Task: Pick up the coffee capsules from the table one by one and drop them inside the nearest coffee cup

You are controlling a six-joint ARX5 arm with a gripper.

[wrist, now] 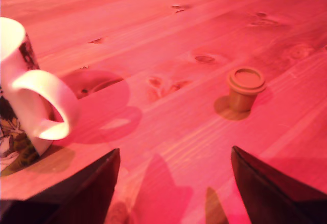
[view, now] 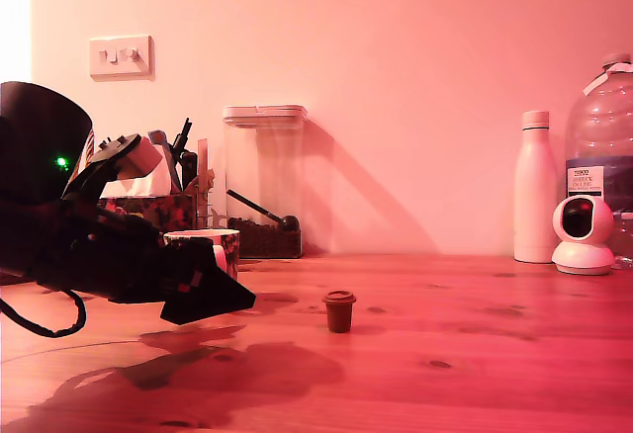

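Strong reddish cast, soft shadows

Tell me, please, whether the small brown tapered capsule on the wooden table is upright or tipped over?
Upright. The small brown tapered capsule stands on its narrow base with its wider flat rim on top, level, in both views.

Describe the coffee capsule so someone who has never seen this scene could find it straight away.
Start at the wide wooden table and look in front of the clear storage container by the wall. There, alone on bare planks, stands the coffee capsule, upright, to the exterior view's right of the floral coffee cup. It is tiny, dark brown and tapered under a wider flat rim, far smaller than anything nearby.
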